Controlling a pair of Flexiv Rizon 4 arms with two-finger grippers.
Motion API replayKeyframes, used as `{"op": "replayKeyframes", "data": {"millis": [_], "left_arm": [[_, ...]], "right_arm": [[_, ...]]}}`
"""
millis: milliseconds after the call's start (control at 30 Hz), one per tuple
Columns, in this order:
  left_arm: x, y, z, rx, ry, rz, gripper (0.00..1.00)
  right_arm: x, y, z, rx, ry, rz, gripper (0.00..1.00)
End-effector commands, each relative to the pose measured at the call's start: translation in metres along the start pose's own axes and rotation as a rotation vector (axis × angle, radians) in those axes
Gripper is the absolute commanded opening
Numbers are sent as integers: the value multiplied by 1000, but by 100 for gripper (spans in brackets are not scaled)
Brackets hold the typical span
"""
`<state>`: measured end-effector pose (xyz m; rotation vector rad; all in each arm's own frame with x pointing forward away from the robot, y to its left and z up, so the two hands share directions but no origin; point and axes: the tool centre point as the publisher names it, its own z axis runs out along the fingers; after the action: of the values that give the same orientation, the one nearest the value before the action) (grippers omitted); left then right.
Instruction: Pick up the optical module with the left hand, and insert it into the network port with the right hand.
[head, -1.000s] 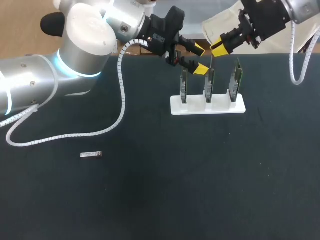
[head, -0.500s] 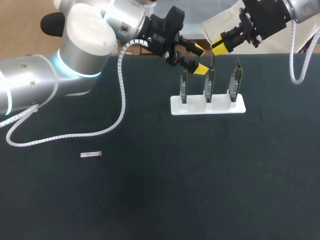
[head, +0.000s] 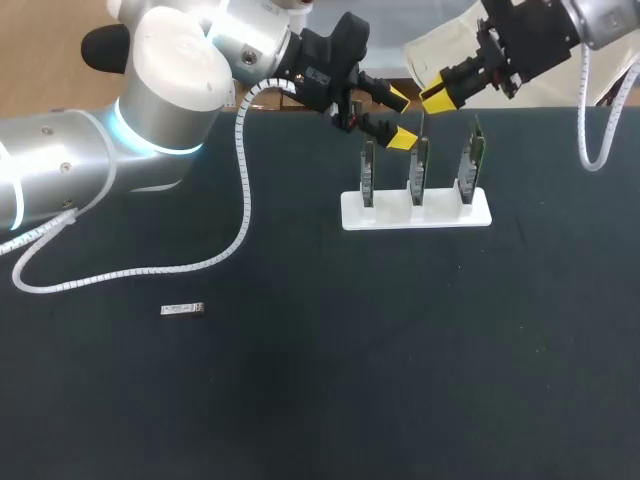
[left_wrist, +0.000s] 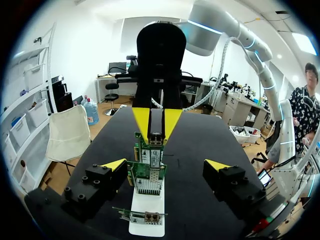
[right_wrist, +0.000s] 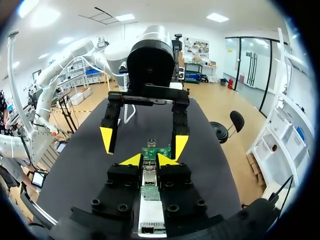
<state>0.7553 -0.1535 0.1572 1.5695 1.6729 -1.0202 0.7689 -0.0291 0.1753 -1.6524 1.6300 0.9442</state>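
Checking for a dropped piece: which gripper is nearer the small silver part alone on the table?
Left. The left gripper hangs open at the card stand, far from the silver part; the right gripper, shut on the optical module, is beyond it, even farther.

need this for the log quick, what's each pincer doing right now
Left pincer: open, holding nothing.
Right pincer: shut on the optical module.

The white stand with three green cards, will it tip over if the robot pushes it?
Probably it would slide rather than tip from a low push: the white stand is flat and wide on the table. A shove high on the tall upright cards could likely rock it. Its base is thin, so it may be light and shift easily.
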Motion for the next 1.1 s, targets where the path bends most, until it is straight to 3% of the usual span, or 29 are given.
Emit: {"op": "replayKeyframes", "data": {"millis": [33, 1100], "left_arm": [[-1, 1, 0, 2, 5, -2, 100], [-1, 1, 0, 2, 5, -2, 100]], "right_arm": [[0, 0, 1, 3, 4, -1, 0], [12, -4, 7, -1, 25, 19, 0]]}}
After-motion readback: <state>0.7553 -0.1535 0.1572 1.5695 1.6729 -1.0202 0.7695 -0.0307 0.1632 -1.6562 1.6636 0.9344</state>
